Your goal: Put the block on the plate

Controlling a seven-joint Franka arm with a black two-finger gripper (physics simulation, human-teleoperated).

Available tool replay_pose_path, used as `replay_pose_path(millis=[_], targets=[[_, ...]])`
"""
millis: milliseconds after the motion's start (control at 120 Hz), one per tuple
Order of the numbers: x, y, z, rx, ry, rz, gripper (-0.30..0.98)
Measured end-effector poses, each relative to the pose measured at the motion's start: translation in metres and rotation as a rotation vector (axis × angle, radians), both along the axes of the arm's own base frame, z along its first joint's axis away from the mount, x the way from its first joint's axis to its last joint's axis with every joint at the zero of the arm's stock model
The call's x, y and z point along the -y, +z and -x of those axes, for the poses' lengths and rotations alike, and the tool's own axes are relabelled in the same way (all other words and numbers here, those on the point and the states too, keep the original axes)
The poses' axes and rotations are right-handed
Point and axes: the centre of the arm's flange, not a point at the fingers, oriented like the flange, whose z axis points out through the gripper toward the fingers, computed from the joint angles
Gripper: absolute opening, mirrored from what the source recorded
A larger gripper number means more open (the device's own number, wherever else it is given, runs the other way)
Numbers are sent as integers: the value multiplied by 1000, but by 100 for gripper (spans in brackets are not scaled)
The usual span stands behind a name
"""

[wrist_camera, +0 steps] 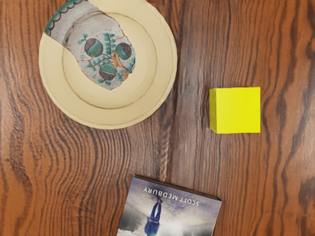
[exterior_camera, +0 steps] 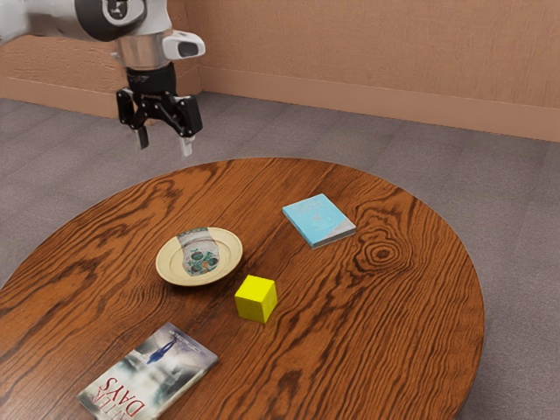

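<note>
High above the table's far left part in the exterior view, my gripper [exterior_camera: 164,147] hangs open, its two fingers well apart and nothing between them. The yellow block [exterior_camera: 255,298] rests on the wood beside the cream plate [exterior_camera: 221,270], a small gap between them. In the wrist view the block [wrist_camera: 237,110] and the plate [wrist_camera: 152,78] both lie below my hand. The plate carries a patterned patch of leaves and round fruits, with no object on it.
A book with a blue figure on its cover [exterior_camera: 150,372] lies near the plate and block, toward the exterior view's lower left; the wrist view catches its upper part [wrist_camera: 170,209]. A light blue book [exterior_camera: 317,218] lies farther back on the round wooden table [exterior_camera: 385,332].
</note>
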Motion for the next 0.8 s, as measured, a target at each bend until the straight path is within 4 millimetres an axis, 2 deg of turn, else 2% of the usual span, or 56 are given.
replay_pose_path(millis=[117,208,350,433,583,800], targets=[[1,0,-6,33,7,-5,69],[16,-1,-9,47,-11,-20,69],[45,-30,-24,21,-52,-15,69],[50,-46,-32,7,-53,-9,69],[63,-100,-41,-28,-65,0,69],[82,-152,-62,-45,-87,18,69]])
